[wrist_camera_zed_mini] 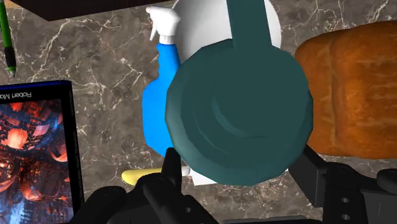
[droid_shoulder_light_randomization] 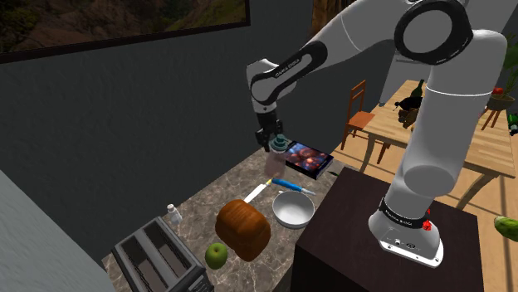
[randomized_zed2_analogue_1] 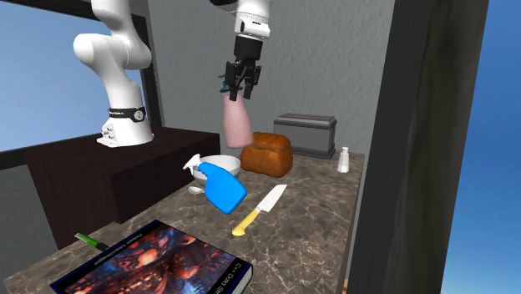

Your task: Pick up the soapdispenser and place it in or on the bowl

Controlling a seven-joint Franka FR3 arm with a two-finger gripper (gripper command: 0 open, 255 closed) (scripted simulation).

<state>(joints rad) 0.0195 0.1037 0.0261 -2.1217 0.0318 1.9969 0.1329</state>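
High over the worktop (droid_shoulder_light_randomization: 207, 195), the gripper (randomized_zed2_analogue_1: 240, 87) clamps its fingers on the soap dispenser (randomized_zed2_analogue_1: 237, 121). Pick-up looks done; lowering it into the bowl (droid_shoulder_light_randomization: 292, 212) at the stand-side edge remains.

In the shoulder view, the bowl (droid_shoulder_light_randomization: 293, 210) sits on the counter (droid_shoulder_light_randomization: 212, 192). From the bowl, the bread (droid_shoulder_light_randomization: 242, 229) is at 8 o'clock, the spray bottle (droid_shoulder_light_randomization: 293, 186) at 12, and the book (droid_shoulder_light_randomization: 308, 159) at 1. The soap dispenser (droid_shoulder_light_randomization: 276, 159) hangs up in the air at 11.
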